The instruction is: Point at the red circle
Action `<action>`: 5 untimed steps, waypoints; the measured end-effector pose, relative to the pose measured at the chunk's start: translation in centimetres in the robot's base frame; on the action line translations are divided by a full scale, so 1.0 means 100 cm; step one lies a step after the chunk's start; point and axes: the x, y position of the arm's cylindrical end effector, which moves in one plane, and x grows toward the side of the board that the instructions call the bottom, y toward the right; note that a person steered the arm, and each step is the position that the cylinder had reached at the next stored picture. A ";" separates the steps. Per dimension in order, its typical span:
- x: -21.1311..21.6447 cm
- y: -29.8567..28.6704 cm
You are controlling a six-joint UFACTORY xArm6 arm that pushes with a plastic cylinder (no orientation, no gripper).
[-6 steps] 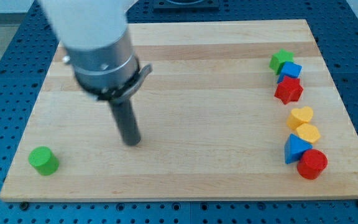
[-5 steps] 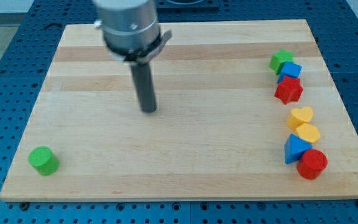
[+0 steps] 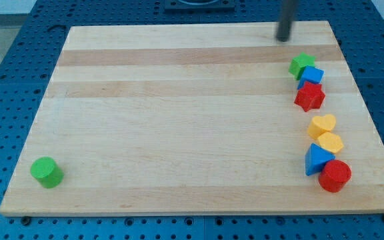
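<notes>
My tip (image 3: pixel 284 39) is moving near the wooden surface's (image 3: pixel 179 133) top edge, toward one o'clock, just above the green star (image 3: pixel 301 64). The red circle (image 3: pixel 335 176) is sitting at four o'clock, touching the blue triangle (image 3: pixel 316 159). No hand is showing.

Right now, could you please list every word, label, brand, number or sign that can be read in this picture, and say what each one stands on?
None: no readable text shows anywhere.
The wooden board is bare wood grain.
The blocks, from the green star down to the red circle, are plain coloured.
My tip and the blue perforated table carry no markings.
</notes>
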 end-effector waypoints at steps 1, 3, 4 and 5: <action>0.032 0.108; 0.051 0.114; 0.128 0.114; 0.223 0.114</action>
